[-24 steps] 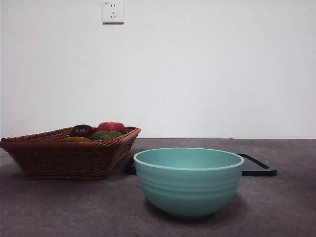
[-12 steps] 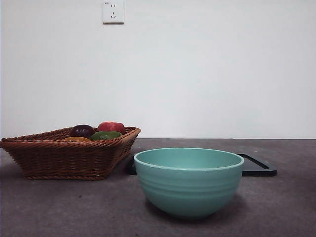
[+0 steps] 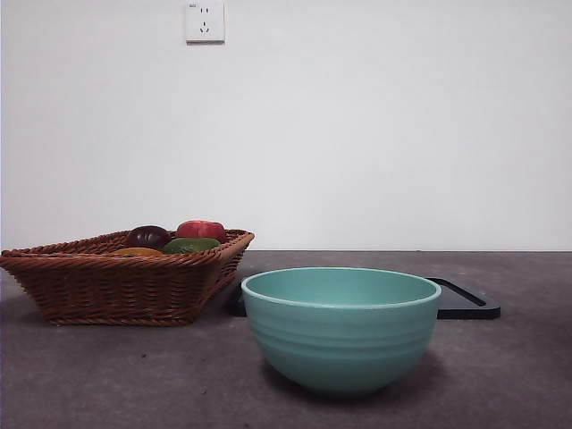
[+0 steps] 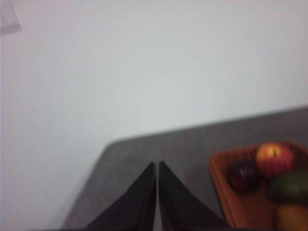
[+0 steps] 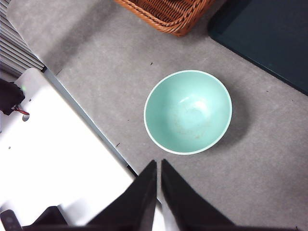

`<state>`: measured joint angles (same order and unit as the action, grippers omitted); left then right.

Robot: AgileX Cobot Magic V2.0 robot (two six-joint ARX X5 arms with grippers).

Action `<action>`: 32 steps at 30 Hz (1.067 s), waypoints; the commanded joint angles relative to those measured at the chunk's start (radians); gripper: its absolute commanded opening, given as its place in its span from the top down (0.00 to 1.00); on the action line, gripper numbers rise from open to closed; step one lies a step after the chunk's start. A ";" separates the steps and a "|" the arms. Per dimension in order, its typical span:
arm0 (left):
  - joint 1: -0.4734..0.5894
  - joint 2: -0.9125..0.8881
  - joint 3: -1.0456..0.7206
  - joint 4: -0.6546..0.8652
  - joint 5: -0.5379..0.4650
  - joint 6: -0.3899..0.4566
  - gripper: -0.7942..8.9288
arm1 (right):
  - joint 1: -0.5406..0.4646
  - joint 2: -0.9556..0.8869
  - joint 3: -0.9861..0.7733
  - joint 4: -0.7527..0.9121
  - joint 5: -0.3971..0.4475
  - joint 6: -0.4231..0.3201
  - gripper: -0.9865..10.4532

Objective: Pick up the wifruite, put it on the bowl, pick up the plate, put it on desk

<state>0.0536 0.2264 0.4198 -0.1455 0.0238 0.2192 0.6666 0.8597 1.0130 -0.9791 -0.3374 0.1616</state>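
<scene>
Right, both grippers closed and empty, left gripper (image 4: pixel 157 166) should open wide over the basket (image 3: pixel 125 286) and take the orange fruit (image 4: pixel 291 216) cleanly.

The front view looks level across the desk (image 3: pixel 107 375) from about its height, close to the teal bowl (image 3: pixel 341 329), facing a white wall with a socket (image 3: pixel 205 21). The right wrist view looks steeply down from high above, onto the bowl (image 5: pixel 188 111), a corner of the wicker basket (image 5: pixel 168 14) and the black tray (image 5: pixel 269 38). The left wrist view, blurred, looks obliquely over the desk's edge towards the wall, catching the basket (image 4: pixel 224 192), which all three views share, and its fruit.
</scene>
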 commanded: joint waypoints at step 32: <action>0.003 -0.224 -0.409 -0.043 -0.005 -0.121 0.91 | 0.006 0.008 0.016 0.008 -0.002 -0.010 0.91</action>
<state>0.0547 0.0044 0.0322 -0.1806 0.0231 0.1093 0.6666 0.8597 1.0130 -0.9787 -0.3374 0.1612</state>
